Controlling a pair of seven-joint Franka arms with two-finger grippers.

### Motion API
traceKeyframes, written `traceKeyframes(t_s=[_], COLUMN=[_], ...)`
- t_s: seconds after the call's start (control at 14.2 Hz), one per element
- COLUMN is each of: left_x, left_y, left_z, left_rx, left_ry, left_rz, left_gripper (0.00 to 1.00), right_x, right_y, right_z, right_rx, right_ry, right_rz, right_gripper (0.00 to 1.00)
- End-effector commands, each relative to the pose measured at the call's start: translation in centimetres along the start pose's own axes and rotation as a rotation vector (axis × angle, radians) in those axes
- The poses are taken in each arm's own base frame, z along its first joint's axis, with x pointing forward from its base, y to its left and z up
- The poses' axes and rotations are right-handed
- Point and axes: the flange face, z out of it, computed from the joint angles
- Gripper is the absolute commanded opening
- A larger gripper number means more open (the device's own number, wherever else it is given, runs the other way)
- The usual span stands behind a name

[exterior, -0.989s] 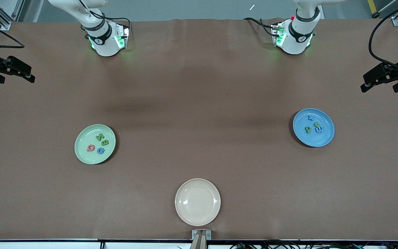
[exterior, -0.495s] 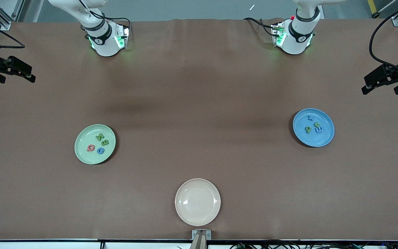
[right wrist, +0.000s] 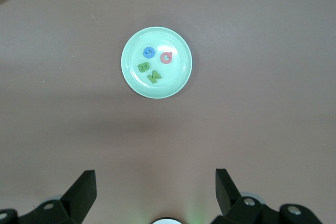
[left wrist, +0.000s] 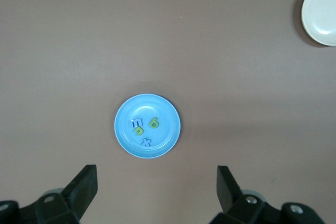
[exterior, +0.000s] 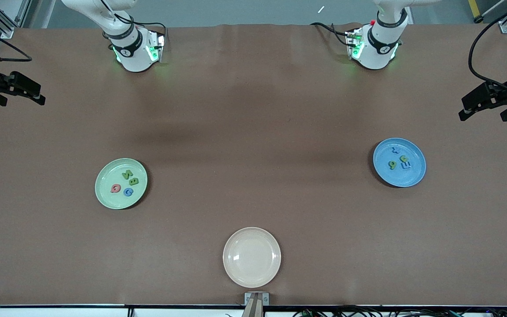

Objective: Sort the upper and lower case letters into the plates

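Observation:
The pale green plate (exterior: 108, 176) lies toward the right arm's end of the table and holds a green N (exterior: 126, 174), a green B (exterior: 134, 181), a red Q (exterior: 115, 188) and a blue G (exterior: 128, 192). The blue plate (exterior: 414, 174) lies toward the left arm's end and holds several small blue and green letters (exterior: 392, 165). My left gripper (exterior: 484, 115) is open and empty, high over its end of the table; its wrist view (left wrist: 156, 182) looks down on the blue plate (left wrist: 168, 114). My right gripper (exterior: 20, 99) is open and empty over its own end; its wrist view (right wrist: 156, 182) shows the green plate (right wrist: 178, 77).
An empty cream-white plate (exterior: 251, 257) lies at the middle of the table, nearest the front camera; it also shows in the left wrist view (left wrist: 321, 11). The two arm bases (exterior: 134, 50) (exterior: 374, 46) stand along the table's edge farthest from the front camera.
The left gripper has shifted very slightly over its end of the table. The plates, the letters and the right gripper have not moved.

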Motion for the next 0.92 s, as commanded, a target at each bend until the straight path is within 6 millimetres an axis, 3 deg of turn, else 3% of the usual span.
traceKeyframes(t_s=[0.0,0.85], left_x=[0.09,-0.06], left_y=[0.15,0.26], left_z=[-0.57,-0.61], left_rx=[0.014,0.013], left_ry=[0.013,0.013], left_rz=[0.026,0.027], left_gripper=[1.0,1.0], right_x=[-0.74,-0.75], right_y=[-0.28,-0.27], right_z=[-0.36,-0.12], right_rx=[-0.012,-0.005], right_ry=[0.017,0.004], right_rz=[-0.016,-0.012], right_gripper=[1.0,1.0])
